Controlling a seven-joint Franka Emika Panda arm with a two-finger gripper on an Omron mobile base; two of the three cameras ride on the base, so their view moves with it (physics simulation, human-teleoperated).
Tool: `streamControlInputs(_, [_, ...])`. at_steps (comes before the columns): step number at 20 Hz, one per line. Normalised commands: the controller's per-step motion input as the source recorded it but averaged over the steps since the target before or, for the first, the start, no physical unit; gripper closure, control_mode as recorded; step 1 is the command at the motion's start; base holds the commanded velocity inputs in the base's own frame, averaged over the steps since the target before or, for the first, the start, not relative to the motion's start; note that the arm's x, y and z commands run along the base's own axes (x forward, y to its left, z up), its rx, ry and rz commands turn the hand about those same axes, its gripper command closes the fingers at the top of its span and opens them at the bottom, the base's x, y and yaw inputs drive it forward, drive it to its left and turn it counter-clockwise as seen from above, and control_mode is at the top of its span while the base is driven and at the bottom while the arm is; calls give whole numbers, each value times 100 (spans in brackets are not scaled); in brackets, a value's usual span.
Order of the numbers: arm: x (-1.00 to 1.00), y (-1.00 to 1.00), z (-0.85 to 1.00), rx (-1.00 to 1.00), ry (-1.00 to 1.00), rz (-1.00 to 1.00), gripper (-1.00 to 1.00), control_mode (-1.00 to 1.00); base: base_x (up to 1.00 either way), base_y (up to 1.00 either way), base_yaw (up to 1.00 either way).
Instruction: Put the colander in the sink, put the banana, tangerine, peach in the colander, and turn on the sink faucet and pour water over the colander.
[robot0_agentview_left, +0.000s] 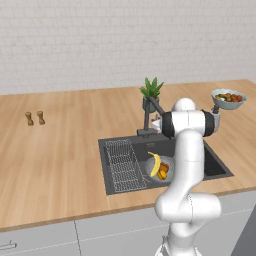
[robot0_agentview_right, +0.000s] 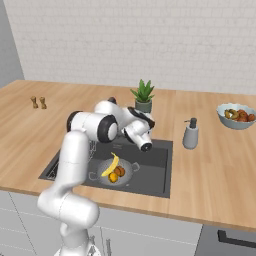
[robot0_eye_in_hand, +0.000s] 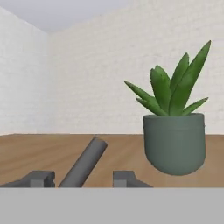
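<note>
- Fingertips (robot0_eye_in_hand: 43, 178) rise at the bottom of the hand view, well apart — the gripper (robot0_eye_in_hand: 81, 179) is wide, holding nothing, with the faucet (robot0_eye_in_hand: 84, 162) lever handle slanting up between them.
- Beyond it, a potted plant (robot0_eye_in_hand: 175, 131) stands on the wooden counter (robot0_eye_in_hand: 26, 151).
- From the base views, the colander (robot0_agentview_right: 112, 172) sits in the sink (robot0_agentview_right: 155, 172) beside the wire rack (robot0_agentview_left: 122, 165).
- Inside it lie the banana (robot0_agentview_right: 111, 164), tangerine (robot0_agentview_right: 113, 177) and peach (robot0_agentview_right: 120, 171) — all touching.
- Apart on the counter: soap dispenser (robot0_agentview_right: 190, 134), fruit bowl (robot0_agentview_right: 236, 116), two shakers (robot0_agentview_left: 35, 118).
</note>
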Motion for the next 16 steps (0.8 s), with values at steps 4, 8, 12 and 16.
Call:
streamControlInputs(4, [1, -100, -6, 19, 0, -6, 100, -100, 0, 0, 0])
streamControlInputs(8, [-31, -100, 48, 39, 0, 9, 100, -100, 0, 0, 0])
streamControlInputs(12, [-38, -100, 78, 49, -1, 11, 100, -100, 0, 0, 0])
streamControlInputs(16, [-51, -100, 81, 50, -9, 13, 100, -100, 0, 0, 0])
